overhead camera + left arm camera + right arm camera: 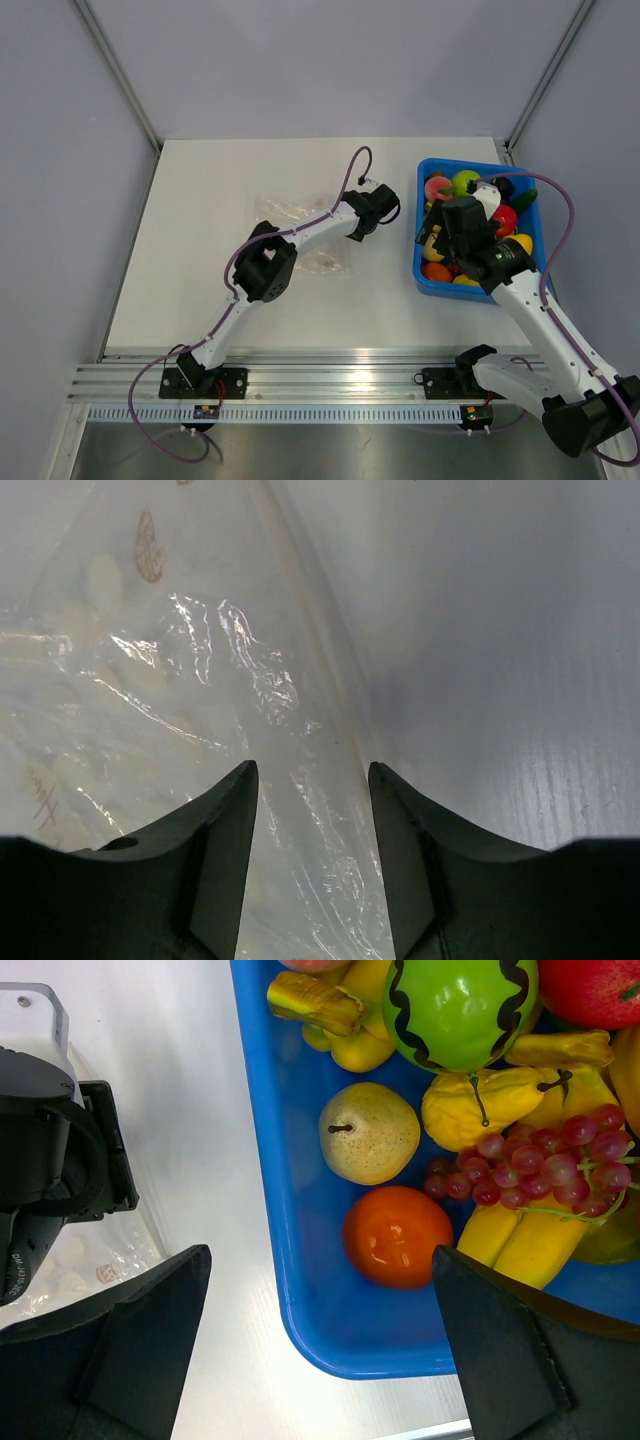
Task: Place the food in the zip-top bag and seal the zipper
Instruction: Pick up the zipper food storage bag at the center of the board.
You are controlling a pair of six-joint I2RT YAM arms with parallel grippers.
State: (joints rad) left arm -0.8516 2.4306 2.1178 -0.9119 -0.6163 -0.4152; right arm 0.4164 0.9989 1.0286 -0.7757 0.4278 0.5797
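**Bag (288, 212) lies flat and empty while the right claw (320, 1260) hangs over the fruit**

In the overhead view the clear bag is spread on the white table (200, 280) left of centre, crinkled, with no toy in it. The left arm reaches across it, and the left claw (310, 820) sits at the bag's right-hand edge. In its own camera the two dark fingers (225, 830) stand a narrow gap apart, with a fold of plastic and the bag's long edge running up between them. The claw is not closed on the film. I judge it is placed there to pin or lift that edge so the mouth can be opened. Whether that edge is the zipper strip I cannot tell.

Further right, the blue bin (290, 1210) holds all the toy food. From the right wrist view, a pale pear (370, 1132) and a glossy orange (397, 1235) lie nearest the bin's left wall, with purple grapes (540, 1165) beyond. The right claw is spread wide and holds nothing. Its gap falls over the bin's lower left corner beside the orange — probably lining up for a first pick. The orange looks the easiest choice, being round, uncovered and a little apart from the pile.

No food is bagged yet, so sealing is far off.
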